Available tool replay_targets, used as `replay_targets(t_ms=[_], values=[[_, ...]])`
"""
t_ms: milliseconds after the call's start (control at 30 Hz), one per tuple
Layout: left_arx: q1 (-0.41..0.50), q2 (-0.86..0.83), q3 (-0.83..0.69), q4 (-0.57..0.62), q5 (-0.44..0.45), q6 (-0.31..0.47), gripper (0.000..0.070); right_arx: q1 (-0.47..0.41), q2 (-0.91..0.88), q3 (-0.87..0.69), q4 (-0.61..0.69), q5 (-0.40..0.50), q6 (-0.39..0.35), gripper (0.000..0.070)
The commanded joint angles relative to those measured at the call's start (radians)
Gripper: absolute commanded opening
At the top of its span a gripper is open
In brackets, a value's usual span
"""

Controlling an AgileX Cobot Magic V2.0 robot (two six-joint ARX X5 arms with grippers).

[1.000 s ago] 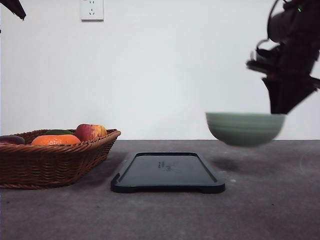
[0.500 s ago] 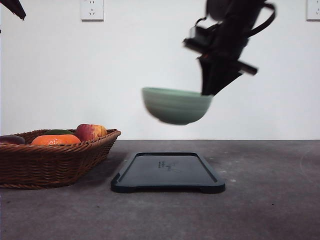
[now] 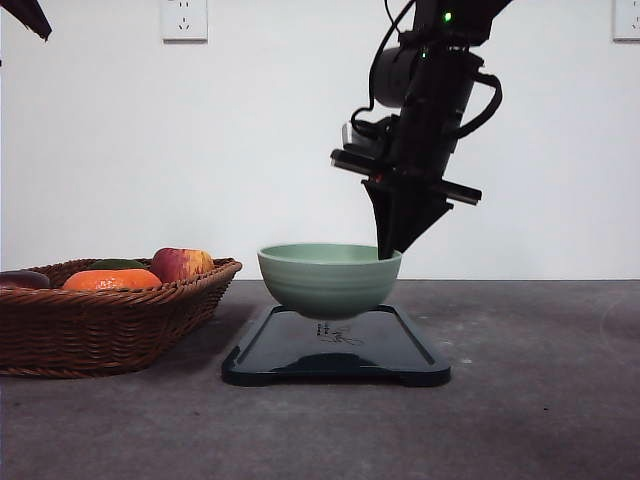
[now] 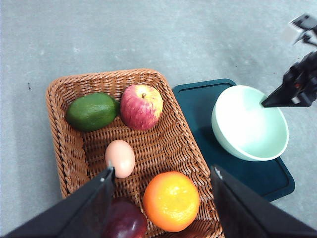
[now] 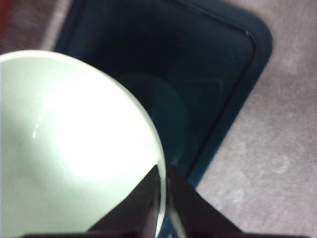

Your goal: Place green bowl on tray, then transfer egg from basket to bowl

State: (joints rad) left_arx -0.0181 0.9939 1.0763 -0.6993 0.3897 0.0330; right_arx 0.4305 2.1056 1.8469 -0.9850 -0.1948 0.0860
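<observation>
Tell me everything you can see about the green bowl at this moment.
The green bowl is round, pale sage green, glossy like ceramic, with a lighter rim and an empty inside. It sits upright, level, low over the black tray; contact is unclear. The right tool pinches its rim on the side away from the basket.

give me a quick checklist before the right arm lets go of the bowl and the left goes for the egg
1. Green bowl over the tray: ok.
2. Bowl resting on the tray: cannot tell; a slight gap seems to remain.
3. Right gripper clamped on the bowl's rim: ok.
4. Bowl empty: ok.
5. Egg in the basket, uncovered: ok.
6. Left gripper open above the basket: ok.
</observation>
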Motion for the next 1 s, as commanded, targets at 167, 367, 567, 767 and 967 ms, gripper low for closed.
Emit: replay_targets(t_ms=[167,367,567,767,967], values=[[-0.003,0.007,0.025,0.011,0.004,0.004,0.0390,0.007,0.058,0.029,-0.004,0.012,0.011,0.0000],[-0.003,0.007,0.025,0.010,0.004,0.004,0.0390,0.014,0.056,0.034,-0.018,0.011,0.009,0.0191],[-0.003,0.007,0.025,0.010,0.004,0.004,0.0390,0.012,0.015,0.064,-0.046,0.011,0.005,0.0244],[-0.003,0.007,0.025,0.011,0.004,0.005,0.0391,0.025,-0.084,0.027,0.047,0.013,0.004,0.0243],[-0.003,0.007,0.025,0.011,0.004,0.005,0.0390,0.039,-0.245,-0.171,0.263,0.010,0.004,0.0241]])
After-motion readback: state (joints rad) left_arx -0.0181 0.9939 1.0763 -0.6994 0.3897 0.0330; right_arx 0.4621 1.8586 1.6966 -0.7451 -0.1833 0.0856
